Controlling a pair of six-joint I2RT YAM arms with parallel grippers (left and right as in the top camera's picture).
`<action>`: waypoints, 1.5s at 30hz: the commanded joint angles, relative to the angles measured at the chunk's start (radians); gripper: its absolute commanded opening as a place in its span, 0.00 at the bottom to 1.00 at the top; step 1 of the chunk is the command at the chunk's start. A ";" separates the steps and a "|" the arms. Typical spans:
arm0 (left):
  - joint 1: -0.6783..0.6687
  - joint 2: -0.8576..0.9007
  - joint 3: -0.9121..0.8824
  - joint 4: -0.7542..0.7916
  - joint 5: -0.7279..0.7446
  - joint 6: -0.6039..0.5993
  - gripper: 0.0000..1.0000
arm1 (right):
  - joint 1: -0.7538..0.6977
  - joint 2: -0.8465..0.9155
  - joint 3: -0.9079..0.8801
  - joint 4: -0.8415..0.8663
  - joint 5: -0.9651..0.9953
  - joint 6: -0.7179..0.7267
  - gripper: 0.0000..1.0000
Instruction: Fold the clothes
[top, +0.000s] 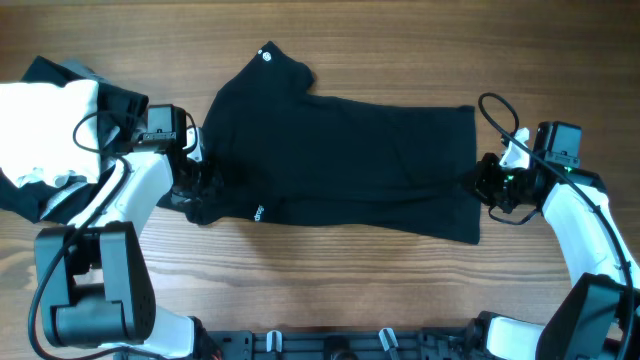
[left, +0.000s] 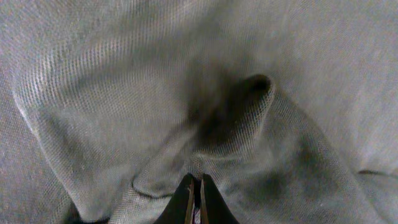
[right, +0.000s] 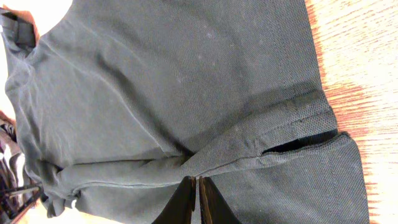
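A large black garment (top: 340, 160) lies spread across the table, with a small round white mark (top: 267, 55) at its far end and white lettering (top: 257, 213) near its front left. My left gripper (top: 196, 178) is shut on a fold of this garment at its left edge; its wrist view shows bunched fabric (left: 205, 124) at the fingertips (left: 196, 182). My right gripper (top: 481, 180) is shut and empty above the garment's right part, with a ridge of cloth (right: 261, 140) below its tips (right: 197, 182).
A heap of white and black clothes (top: 45, 130) lies at the far left edge, behind my left arm. Bare wooden tabletop (top: 400, 60) shows around the garment. The arm bases stand at the front edge (top: 330, 345).
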 joint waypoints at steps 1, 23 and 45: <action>0.003 -0.039 0.068 -0.047 0.036 0.009 0.04 | 0.003 -0.014 0.006 -0.001 -0.009 -0.023 0.08; -0.005 -0.017 0.163 0.205 0.054 -0.169 0.04 | 0.003 0.008 -0.005 0.029 0.195 0.032 0.39; -0.027 -0.064 0.187 0.076 0.101 -0.085 0.46 | 0.003 0.032 0.029 0.048 0.080 -0.046 0.05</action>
